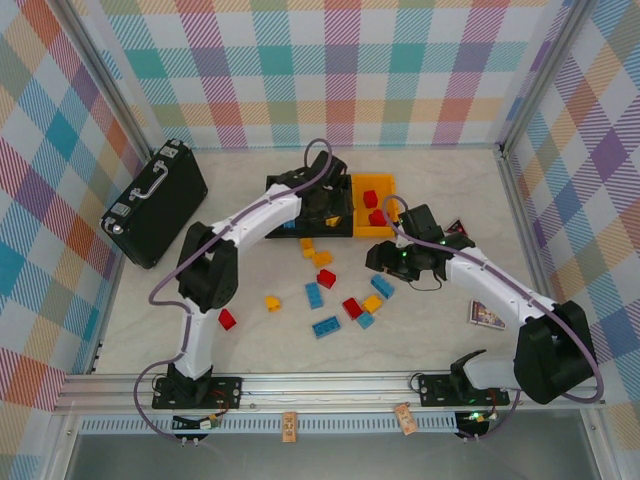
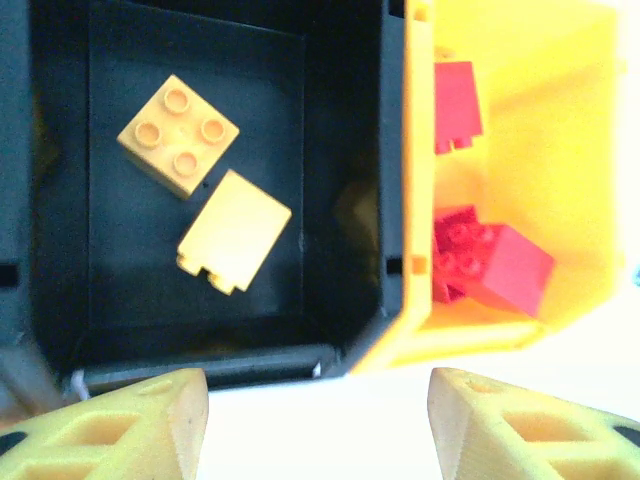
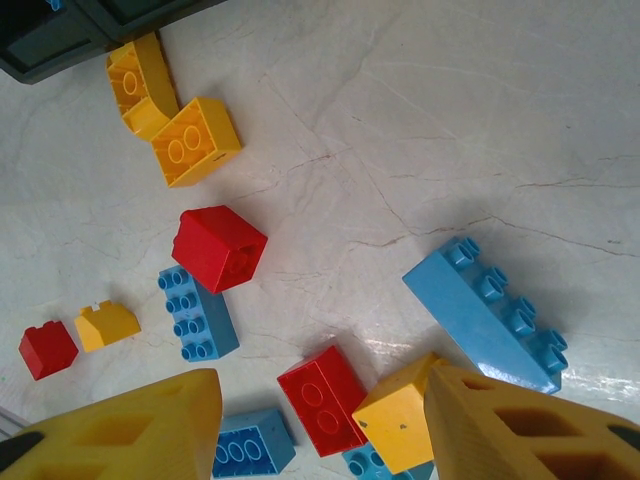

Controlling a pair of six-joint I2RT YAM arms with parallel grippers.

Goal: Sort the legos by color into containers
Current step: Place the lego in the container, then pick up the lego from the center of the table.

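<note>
"Over the black bin (image 2: pixel 345 150), why are the fingers of the left gripper (image 2: pixel 315 400) wide, holding nothing?"

"Yellow bricks (image 2: pixel 180 135) belong inside. The right gripper (image 3: pixel 322 385) is wide too, over loose legos (image 3: pixel 218 247) to pick."

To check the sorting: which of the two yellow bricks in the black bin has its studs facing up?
The upper-left four-stud brick; the other brick lies tipped, smooth face up.

Pale marbled tabletop (image 1: pixel 250 345), enclosed by 3 plaid-patterned walls (image 1: pixel 340 70). A black case (image 1: pixel 155 203) with a handle lies at far left, set at an angle. At right, 1 small dark triangular piece (image 1: pixel 456 227) with red; nearer, 1 printed card (image 1: pixel 486 315). A tan tag (image 1: pixel 289 428) and a 2nd tag (image 1: pixel 405 418) sit at the front rail (image 1: pixel 330 385).
</note>
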